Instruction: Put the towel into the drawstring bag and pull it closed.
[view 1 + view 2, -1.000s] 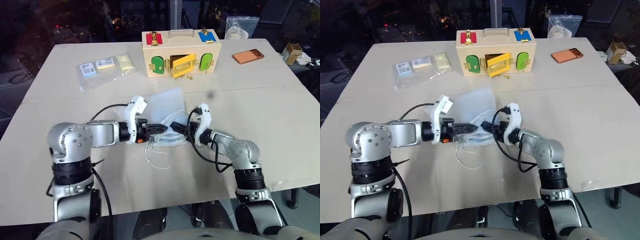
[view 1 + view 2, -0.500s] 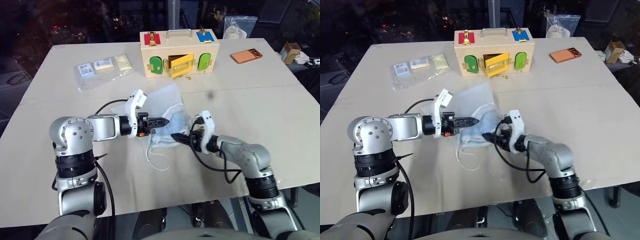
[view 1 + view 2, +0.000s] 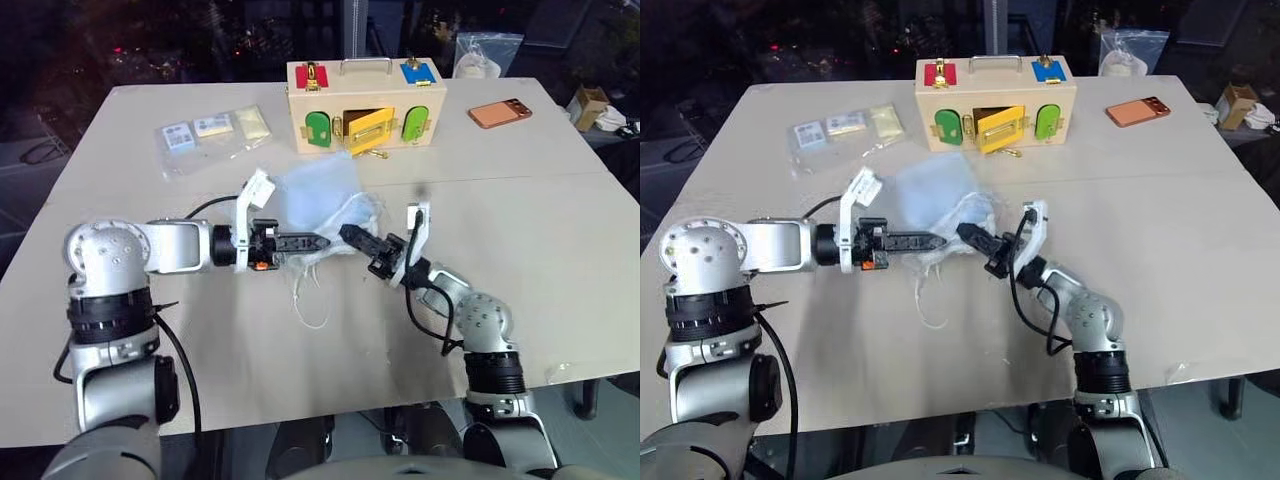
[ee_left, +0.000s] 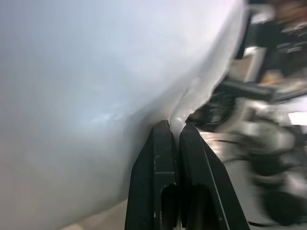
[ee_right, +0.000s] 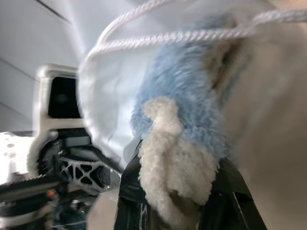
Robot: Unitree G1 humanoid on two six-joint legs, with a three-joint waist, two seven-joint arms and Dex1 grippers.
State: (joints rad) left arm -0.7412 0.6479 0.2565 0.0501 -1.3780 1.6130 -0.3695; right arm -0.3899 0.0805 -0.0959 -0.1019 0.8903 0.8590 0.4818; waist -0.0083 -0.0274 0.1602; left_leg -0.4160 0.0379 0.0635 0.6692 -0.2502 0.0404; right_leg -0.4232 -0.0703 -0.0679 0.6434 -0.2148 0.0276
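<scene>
Over a beige tabletop [image 3: 520, 250], the left gripper [image 3: 322, 241] pinches a fold of the translucent white drawstring bag [image 3: 322, 200], its jaws pressed together on the film, as the left wrist view makes plain. The right gripper [image 3: 348, 233] meets it tip to tip; its wrist view reveals what the head cameras hide: the light-blue towel [image 5: 187, 129], with its paler fluffy edge, clamped between the jaws, the bag's white cord [image 5: 192, 34] looped just beyond. From above, the bag hangs raised between both jaws, the cord trailing down onto the tabletop. Behind the jaws stand a wooden latch box [image 3: 363, 104], a clear packet bag [image 3: 210, 138] and a copper-coloured phone [image 3: 498, 113], all well apart. Bare tabletop lies on both sides of the jaws.
</scene>
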